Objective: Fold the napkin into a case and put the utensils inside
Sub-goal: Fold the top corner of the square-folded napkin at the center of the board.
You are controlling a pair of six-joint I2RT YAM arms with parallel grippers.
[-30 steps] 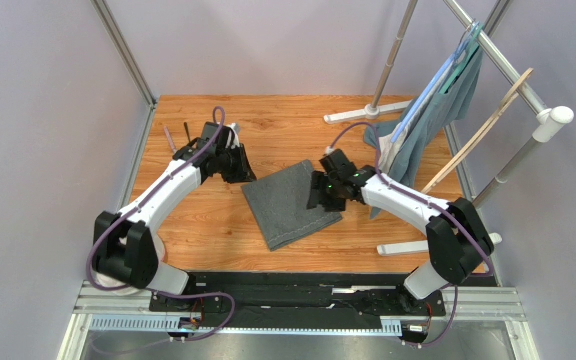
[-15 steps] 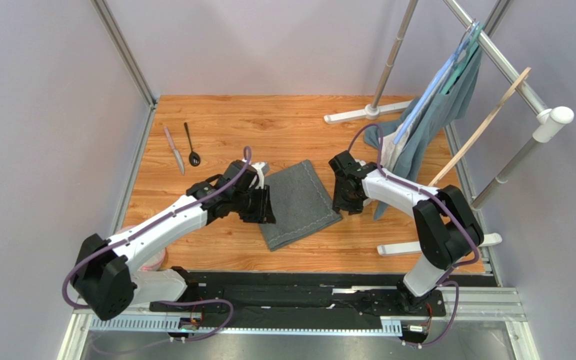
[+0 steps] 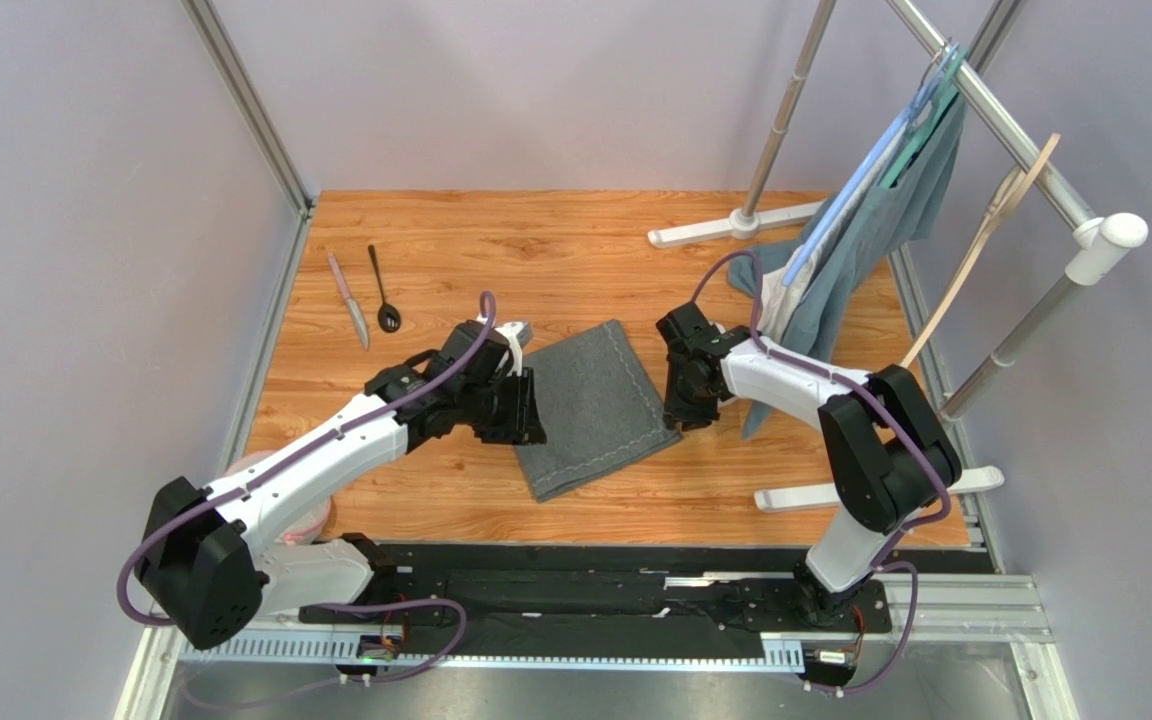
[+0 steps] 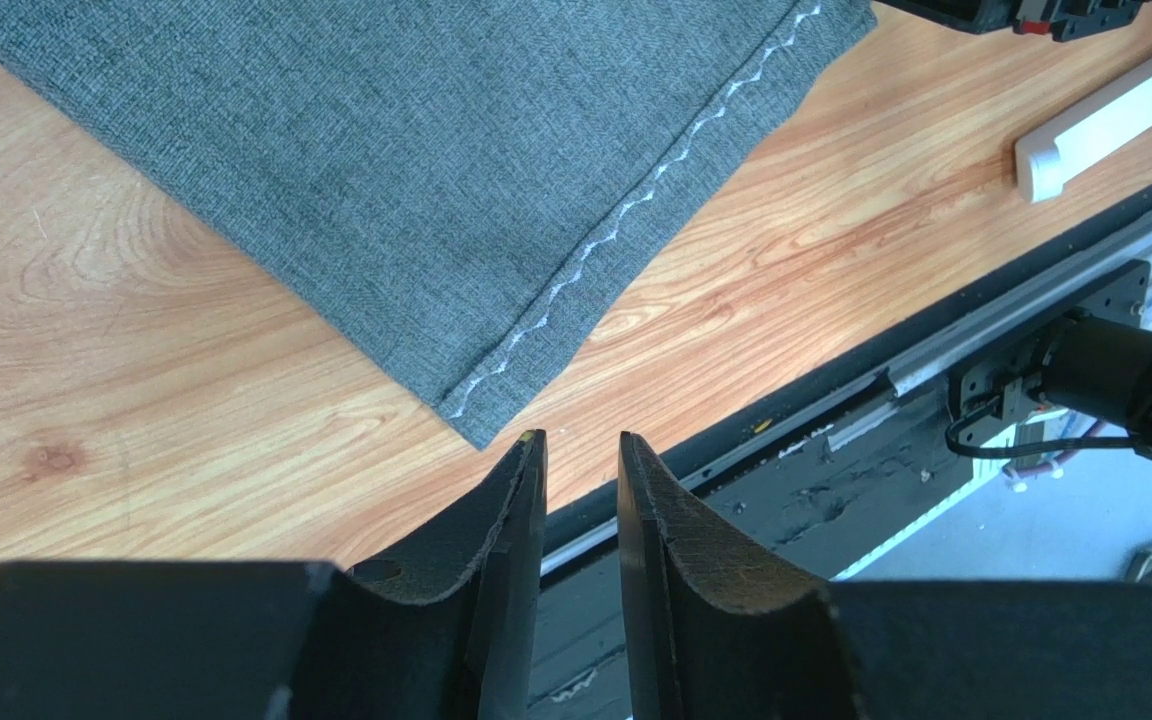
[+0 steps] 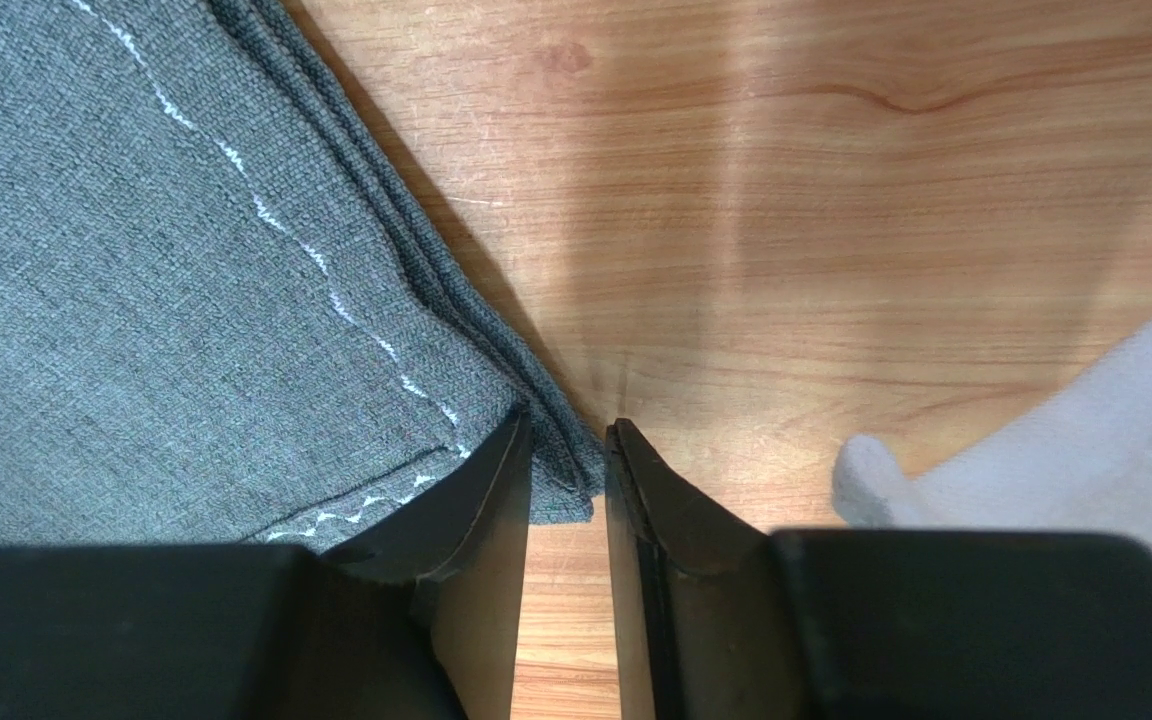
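Note:
The napkin, a dark grey cloth with pale stitching, lies folded flat mid-table. My left gripper hovers over its left edge. In the left wrist view its jaws stand a narrow gap apart with nothing between them, just short of the napkin's near corner. My right gripper is at the cloth's right edge. Its fingertips straddle the layered corner of the napkin, and the cloth fills part of the gap. The silver knife and black spoon lie side by side at the back left.
A teal-grey garment hangs on a rack at the right, its pale hem close to my right gripper. The rack's white feet rest on the table. A black rail runs along the table's near edge.
My left arm moved toward the table's near side along the napkin's left edge. My right gripper slid off the cloth to its right corner and its jaws narrowed.

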